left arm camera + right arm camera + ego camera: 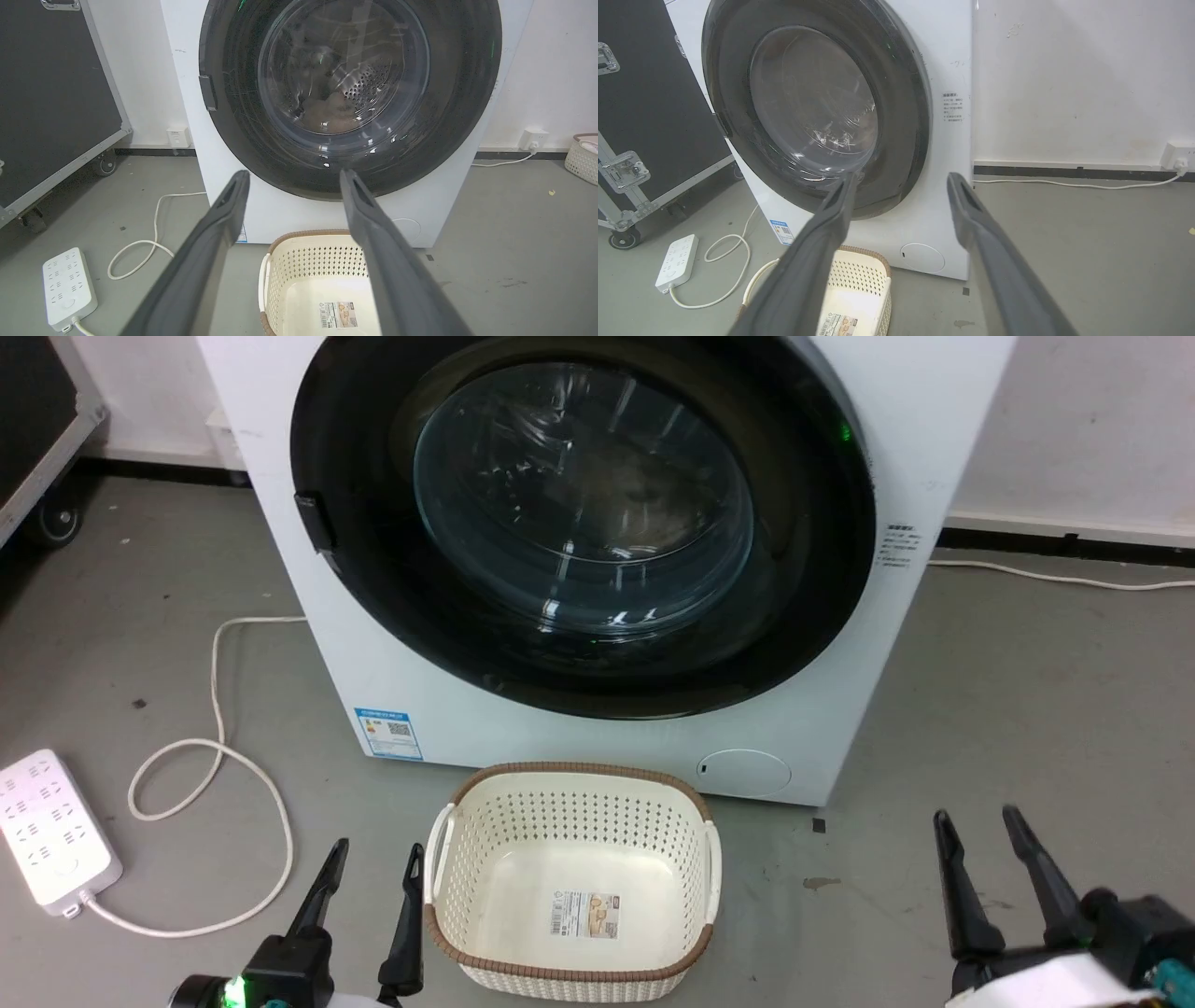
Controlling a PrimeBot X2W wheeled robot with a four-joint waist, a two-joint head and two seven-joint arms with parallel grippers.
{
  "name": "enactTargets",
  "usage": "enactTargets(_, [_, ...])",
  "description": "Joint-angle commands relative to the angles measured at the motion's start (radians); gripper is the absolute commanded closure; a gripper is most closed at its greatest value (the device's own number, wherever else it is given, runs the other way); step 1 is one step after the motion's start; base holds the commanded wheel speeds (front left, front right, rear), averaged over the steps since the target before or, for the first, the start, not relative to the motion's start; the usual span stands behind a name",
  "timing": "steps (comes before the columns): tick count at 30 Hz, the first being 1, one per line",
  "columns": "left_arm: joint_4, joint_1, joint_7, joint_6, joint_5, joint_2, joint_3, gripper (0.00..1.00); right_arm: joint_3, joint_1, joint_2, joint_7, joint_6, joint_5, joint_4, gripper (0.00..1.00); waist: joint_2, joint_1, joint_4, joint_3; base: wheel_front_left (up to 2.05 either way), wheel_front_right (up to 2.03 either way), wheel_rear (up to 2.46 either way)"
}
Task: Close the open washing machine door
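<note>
Black-rimmed glass, the washing machine door [355,569] lies flush against the front of the white washing machine [560,742], just behind a cream basket [579,767]. The left gripper [378,849] and right gripper [977,817] hang low on either side of the basket, fingers parted and empty.

Quantity list.
- White front-loading washing machine [560,737]: one.
- Round door [373,597] with glossy black rim and clear glass centre: one.
- Cream perforated plastic baskets: two, the near basket [579,768] and the far basket [581,161].
- White power strip [51,826]: one.
- White wall sockets [178,137]: two.
- Grippers: two, the left gripper [377,847] and the right gripper [976,815], with two dark fingers each.
</note>
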Motion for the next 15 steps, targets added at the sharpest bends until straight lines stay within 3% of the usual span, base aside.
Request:
enactTargets(1, [0.001, 0.012, -0.005, -0.003, 0.007, 0.001, 0.000, 0.00, -0.007, 0.019, 0.010, -0.004, -0.001, -0.011, -0.010, 0.00, 0.0000, 0.0002, -0.003, -0.003, 0.00, 0.00, 0.00])
enactTargets(7, [0.009, 0.006, -0.005, -0.009, 0.004, -0.002, 0.001, 0.00, -0.015, 0.053, 0.040, -0.004, -0.001, -0.047, -0.027, 0.00, 0.0000, 0.0002, -0.010, -0.006, 0.00, 0.00, 0.00])
enactTargets(8, [0.006, 0.004, 0.000, -0.005, 0.005, -0.003, 0.000, 1.00, -0.014, 0.035, 0.036, 0.000, 0.000, -0.046, -0.022, 1.00, 0.0000, 0.0002, -0.010, -0.006, 0.00, 0.00, 0.00])
enactTargets(15, [0.000, 0.000, 0.015, -0.002, 0.010, -0.006, 0.003, 1.00, -0.012, 0.033, 0.038, 0.015, 0.000, -0.058, -0.027, 1.00, 0.0000, 0.0002, -0.014, -0.006, 0.00, 0.00, 0.00])
